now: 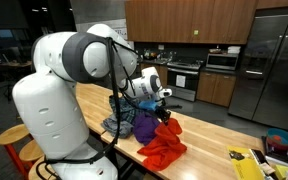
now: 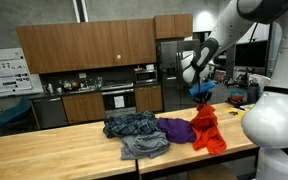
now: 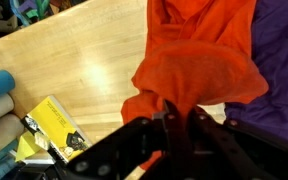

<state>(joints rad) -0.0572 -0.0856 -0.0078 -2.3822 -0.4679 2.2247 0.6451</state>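
Desk: a long pale wooden top that carries all the items and is cut off by the frame edges in both exterior views.

Arm: a white, bulky arm. In an exterior view it fills the 9 o'clock half of the picture and hides part of the desk behind it.

Plaid and grey cloths: a crumpled heap at 9 o'clock of the other cloths. It is partly screened by the arm in an exterior view.

Red cloth: an orange-red, soft, deeply creased fabric. Its top is gathered into a peak and drawn upward, while its lower folds spread on the desk near the front edge. In the wrist view it bunches into a rounded fold at the centre and runs out of frame at 12 o'clock. Its full outline and what kind of garment it is cannot be made out.

Purple cloth: lies touching the red cloth, between it and the plaid and grey cloths. In the wrist view a broad band shows at 3 o'clock.

Yellow box: lies at 8 o'clock in the wrist view, well apart from the cloths. Its print is too blurred to read.

Fingers: dark, entering from 6 o'clock in the wrist view, and clenched on the peak of the red cloth. The tips are buried in the fabric.
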